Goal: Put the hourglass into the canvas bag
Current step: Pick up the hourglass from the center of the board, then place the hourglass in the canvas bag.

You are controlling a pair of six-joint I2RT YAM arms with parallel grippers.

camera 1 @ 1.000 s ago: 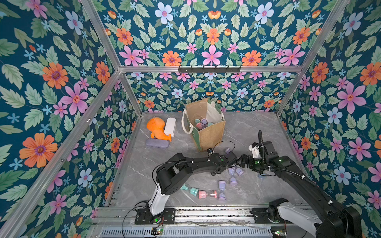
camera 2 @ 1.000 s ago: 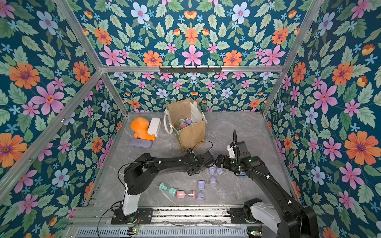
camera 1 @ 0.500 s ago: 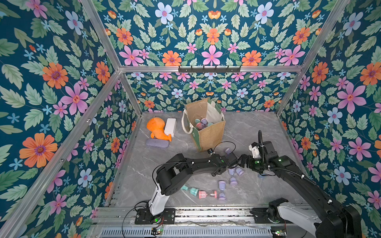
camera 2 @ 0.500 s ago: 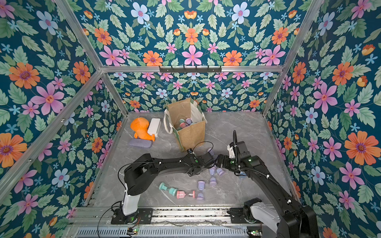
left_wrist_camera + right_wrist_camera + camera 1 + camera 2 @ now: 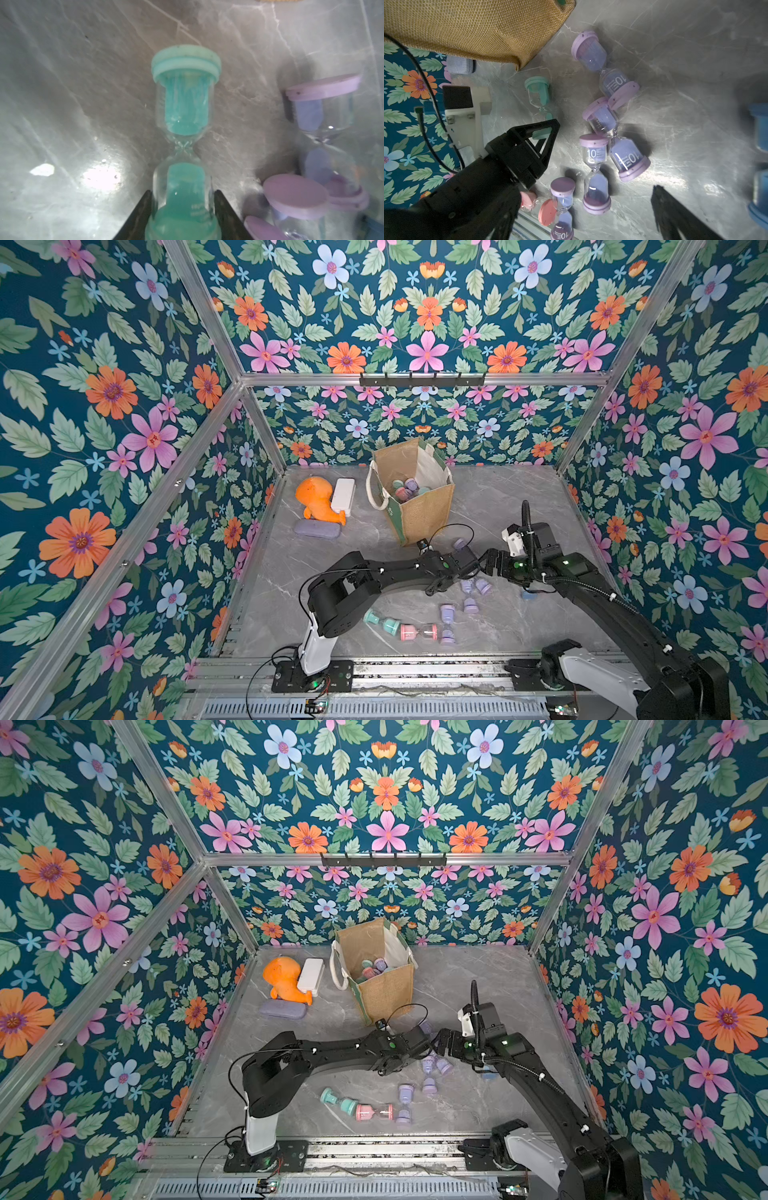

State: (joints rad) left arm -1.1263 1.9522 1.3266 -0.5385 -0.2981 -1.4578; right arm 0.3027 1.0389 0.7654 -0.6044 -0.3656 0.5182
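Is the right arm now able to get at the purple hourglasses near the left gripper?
Probably yes: the right gripper is open over the purple hourglasses, which are uncovered. The left gripper, shut on the teal hourglass, sits close and may crowd it.

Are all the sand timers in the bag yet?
Not yet. Several hourglasses already sit inside the canvas bag. The left gripper is clamped on a teal hourglass lying on the table. Left to go: the purple hourglasses, a pink hourglass, a second teal hourglass and a blue hourglass.

Orange toy, white box, lilac pouch
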